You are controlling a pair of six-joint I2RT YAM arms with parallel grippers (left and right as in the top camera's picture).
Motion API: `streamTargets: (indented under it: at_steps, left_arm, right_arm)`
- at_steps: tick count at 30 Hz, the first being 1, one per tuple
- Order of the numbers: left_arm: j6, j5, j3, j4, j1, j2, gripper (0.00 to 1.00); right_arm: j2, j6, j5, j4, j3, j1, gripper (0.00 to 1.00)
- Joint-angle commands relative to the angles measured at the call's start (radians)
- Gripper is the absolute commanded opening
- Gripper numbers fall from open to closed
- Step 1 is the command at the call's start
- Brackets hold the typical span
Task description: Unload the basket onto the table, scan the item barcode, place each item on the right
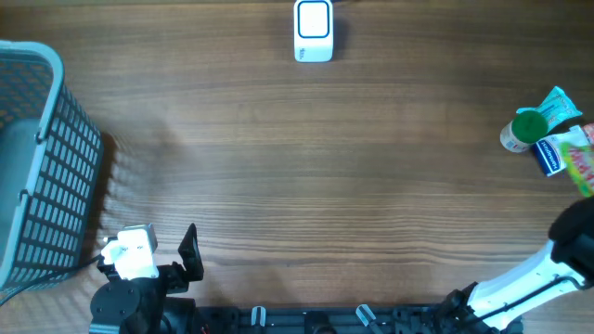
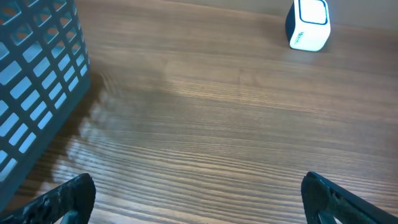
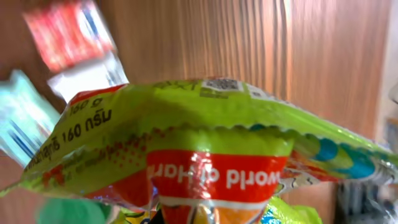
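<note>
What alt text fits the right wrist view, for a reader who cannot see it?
A yellow-green snack packet with an orange-red band fills the frame, close to the camera, the wooden table behind it. Blurred at upper left are a red-and-white packet and a pale blue packet.

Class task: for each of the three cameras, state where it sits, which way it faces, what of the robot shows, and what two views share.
Overhead: above the table, looking straight down; left arm and right arm show at the lower edge.
Left wrist: low over the table, facing across it toward the scanner; the open left gripper frames the bottom.
Right wrist: close up on a green snack packet; no fingers show.
Shared: overhead and left wrist both show the scanner and blue basket.
</note>
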Motion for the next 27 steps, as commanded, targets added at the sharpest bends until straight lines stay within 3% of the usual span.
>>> streamTargets:
  at_steps: [1, 5, 13, 15, 17, 19, 27]
  left_arm:
    - [-0.003, -0.009, -0.002, 0.003, -0.007, -0.003, 1.0]
    - [-0.003, -0.009, -0.002, 0.003, -0.008, -0.003, 1.0]
    - [-0.003, -0.009, -0.002, 0.003, -0.008, -0.003, 1.0]
    - [-0.003, -0.009, -0.002, 0.003, -0.007, -0.003, 1.0]
    - [-0.003, -0.009, -0.002, 0.003, -0.007, -0.003, 1.0]
    - [-0.003, -0.009, -0.002, 0.003, -0.008, -0.003, 1.0]
    - [-0.003, -0.009, -0.002, 0.003, -0.008, -0.003, 1.0]
  right_arm:
    - [0.027, -0.09, 0.044, 0.077, -0.018, -0.048, 0.08]
    - [0.08, -0.21, -0.071, 0.225, -0.082, -0.08, 0.08]
    - [0.195, -0.21, -0.089, 0.255, -0.114, -0.077, 0.08]
    - [0.203, -0.211, -0.082, 0.255, -0.115, -0.078, 0.2]
    - [0.202, -0.211, -0.072, 0.252, -0.114, -0.079, 0.49]
    - [0.202, -0.208, -0.072, 0.237, -0.108, -0.08, 0.67]
    - [0.137, -0.176, -0.108, 0.098, 0.053, -0.076, 0.7]
